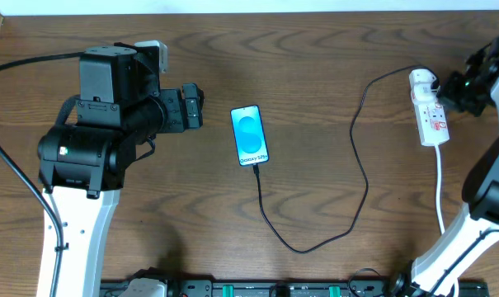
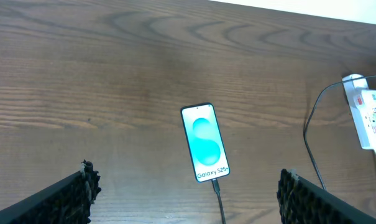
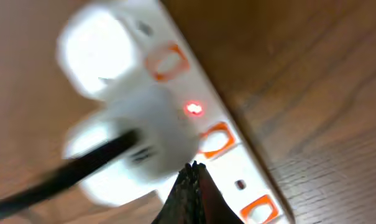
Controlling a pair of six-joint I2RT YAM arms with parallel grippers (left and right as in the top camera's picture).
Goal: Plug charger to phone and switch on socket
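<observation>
A: Where do we log the right gripper (image 3: 192, 179)?

B: Over the socket (image 1: 431, 111), a narrow white plastic power strip on the right side of the table. Its jaws are pressed together into one dark point with nothing between them. In the right wrist view that point sits just beside an orange-rimmed switch (image 3: 216, 140). We cannot tell whether it touches the strip.

A: And the strip itself?

B: We see a small red lamp (image 3: 193, 109) glowing on its face. The white adapter (image 3: 144, 134) of the charger (image 1: 367, 186), a long thin black cable, is seated in an outlet next to the lamp. A thicker white cord (image 1: 440, 186) runs from the strip toward the arms' side.

A: We follow the cable.

B: From the adapter it arcs left, runs down the dark brown wood-grain table (image 1: 315, 49), loops near the front and climbs to the phone (image 1: 250, 136), a slim black-edged rectangular smartphone. The plug tip is in the port on the short edge facing the arms. The screen is lit bright blue with a darker oval and "Galaxy S25" lettering.

A: Left gripper (image 1: 200, 106)?

B: Jaws spread wide and empty. In the overhead view the phone lies flat just to its right, not touching it. In the left wrist view the phone lies out ahead, framed by the two spread jaws, and the socket is well off to the right.
</observation>
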